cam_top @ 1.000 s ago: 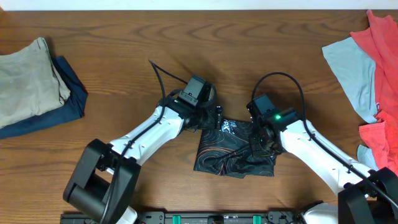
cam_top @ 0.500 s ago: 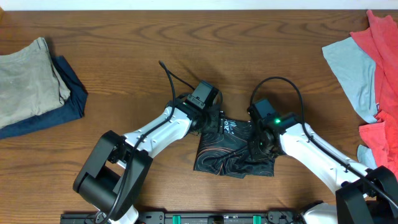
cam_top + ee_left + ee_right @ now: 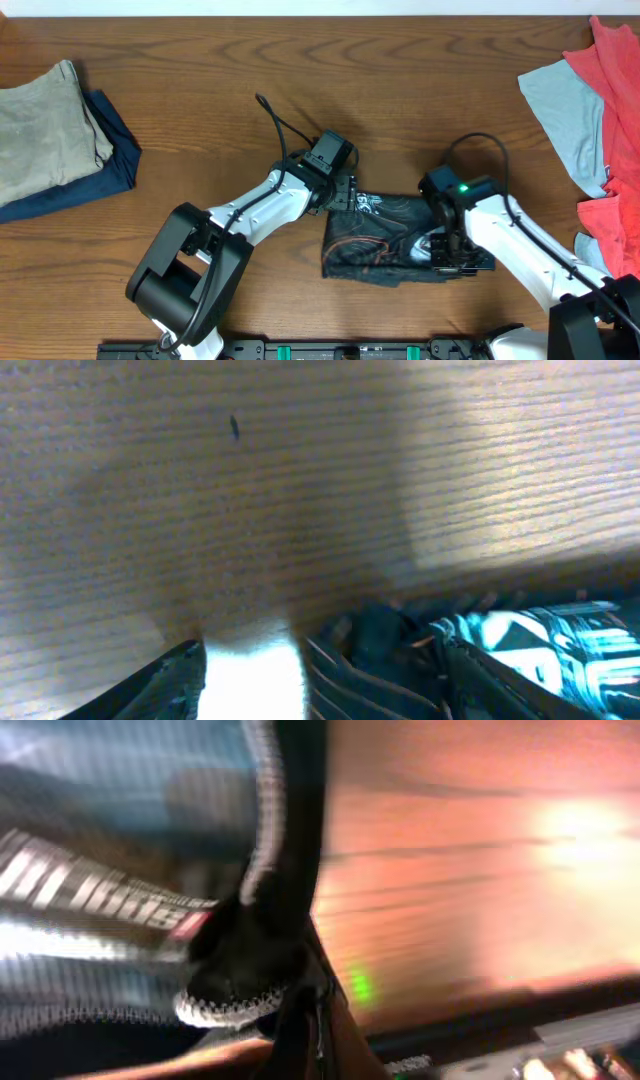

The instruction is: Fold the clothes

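Observation:
The black jersey (image 3: 378,240) with thin orange lines and white logos lies bunched at the table's centre front. My left gripper (image 3: 340,194) sits at its back left corner. In the left wrist view its fingers (image 3: 320,695) are spread apart, with ribbed black fabric and a bright white patch between them, and the jersey's white logo (image 3: 560,650) is to the right. My right gripper (image 3: 450,250) is at the jersey's right edge. In the blurred right wrist view the fingers (image 3: 312,1020) are pinched on a fold of the jersey (image 3: 120,890) with a white-trimmed hem.
A folded beige garment (image 3: 45,125) lies on a navy one (image 3: 115,150) at the far left. A loose pile of grey-blue (image 3: 565,110) and coral-red clothes (image 3: 615,215) lies at the right edge.
My right gripper has moved right and toward the front, dragging the jersey's right side with it, so the jersey is stretched wider. My left gripper has stayed at the back left corner.

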Robot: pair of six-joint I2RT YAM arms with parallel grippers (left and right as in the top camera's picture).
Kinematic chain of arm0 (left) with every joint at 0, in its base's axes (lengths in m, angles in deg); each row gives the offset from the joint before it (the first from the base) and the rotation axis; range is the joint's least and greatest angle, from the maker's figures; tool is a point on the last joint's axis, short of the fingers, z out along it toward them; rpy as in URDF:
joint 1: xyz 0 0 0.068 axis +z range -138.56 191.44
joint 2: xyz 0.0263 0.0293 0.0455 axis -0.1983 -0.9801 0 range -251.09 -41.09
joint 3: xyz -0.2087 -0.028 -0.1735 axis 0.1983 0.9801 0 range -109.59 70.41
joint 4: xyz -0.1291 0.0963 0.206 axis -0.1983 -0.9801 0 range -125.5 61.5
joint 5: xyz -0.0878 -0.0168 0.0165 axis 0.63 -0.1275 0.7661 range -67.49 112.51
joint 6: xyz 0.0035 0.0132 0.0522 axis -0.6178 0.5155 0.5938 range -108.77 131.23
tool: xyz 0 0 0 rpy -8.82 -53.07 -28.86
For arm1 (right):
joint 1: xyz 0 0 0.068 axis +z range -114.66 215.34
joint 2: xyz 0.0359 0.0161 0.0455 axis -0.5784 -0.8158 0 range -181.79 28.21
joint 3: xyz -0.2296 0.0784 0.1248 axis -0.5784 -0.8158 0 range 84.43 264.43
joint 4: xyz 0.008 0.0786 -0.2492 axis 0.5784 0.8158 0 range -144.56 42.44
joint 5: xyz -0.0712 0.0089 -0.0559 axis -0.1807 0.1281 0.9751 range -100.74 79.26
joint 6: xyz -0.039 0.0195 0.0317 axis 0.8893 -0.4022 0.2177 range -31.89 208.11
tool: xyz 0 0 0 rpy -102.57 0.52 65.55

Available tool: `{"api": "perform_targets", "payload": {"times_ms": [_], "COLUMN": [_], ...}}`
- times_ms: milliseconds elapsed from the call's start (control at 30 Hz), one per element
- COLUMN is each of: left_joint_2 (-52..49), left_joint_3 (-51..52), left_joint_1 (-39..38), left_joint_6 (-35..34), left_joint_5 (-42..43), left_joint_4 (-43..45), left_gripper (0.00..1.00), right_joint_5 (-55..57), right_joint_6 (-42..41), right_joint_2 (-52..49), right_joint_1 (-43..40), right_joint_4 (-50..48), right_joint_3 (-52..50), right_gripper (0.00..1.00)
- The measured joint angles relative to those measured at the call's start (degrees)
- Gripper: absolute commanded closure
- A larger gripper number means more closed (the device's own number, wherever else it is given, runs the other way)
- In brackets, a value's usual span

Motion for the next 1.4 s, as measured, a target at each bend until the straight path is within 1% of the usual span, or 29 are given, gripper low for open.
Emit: {"api": "perform_targets", "payload": {"times_ms": [100, 167, 333, 400, 467, 633, 700, 833, 933, 1067, 1300, 1400], "left_joint_2": [-0.2, -0.2, -0.2, -0.2, -0.2, 0.8, 1.9, 5.6, 6.8, 6.1, 0.6, -1.3], "left_joint_3": [-0.3, -0.3, -0.4, -0.4, -0.4, -0.5, -0.4, -0.4, -0.4, -0.4, -0.4, -0.5], "left_joint_1": [0.0, 0.0, 0.0, 0.1, 0.4, 3.8, 6.4, 11.0, 11.9, 11.0, 10.2, 10.3], "left_joint_6": [0.0, 0.0, 0.1, 0.1, 0.1, -0.3, -0.6, -1.0, 0.8, 6.2, 15.4, 17.6], "left_joint_5": [0.0, -0.1, -0.2, 0.0, 0.3, 1.6, 3.7, 10.1, 15.0, 21.1, 29.1, 32.3], "left_joint_4": [-0.2, -0.2, -0.3, -0.3, -0.5, -3.3, -3.7, -3.7, -3.9, -6.6, -7.4, -7.0], "left_gripper": [0.23, 0.23, 0.23, 0.23, 0.23, 0.13, 0.10, 0.07, 0.04, 0.01, 0.01, 0.01], "right_joint_5": [2.5, 3.4, 4.4, 4.4, 4.5, 4.4, 4.4, 4.2, 3.9, 3.7, 3.7, 3.7], "right_joint_6": [-2.1, -3.2, -4.2, -4.5, -4.7, -4.8, -4.8, -4.8, -4.8, -4.8, -4.8, -4.8], "right_joint_2": [0.0, 0.0, 0.0, 0.0, 0.0, 0.0, 0.0, 0.0, 0.0, 0.0, 0.0, 0.0], "right_joint_1": [-1.0, -1.4, -1.4, -1.4, -1.4, -1.4, -1.4, -1.4, -1.4, -1.4, -1.4, -1.4], "right_joint_4": [-0.2, -0.5, -2.0, -2.6, -3.2, -4.5, -5.3, -7.1, -7.8, -7.8, -7.6, -7.5], "right_joint_3": [0.0, 0.0, 0.0, 0.0, 0.0, 0.0, 0.0, 0.0, 0.0, 0.0, 0.0, 0.1], "right_gripper": [0.79, 0.76, 0.75, 0.73, 0.72, 0.69, 0.68, 0.68, 0.68, 0.68, 0.68, 0.67]}}
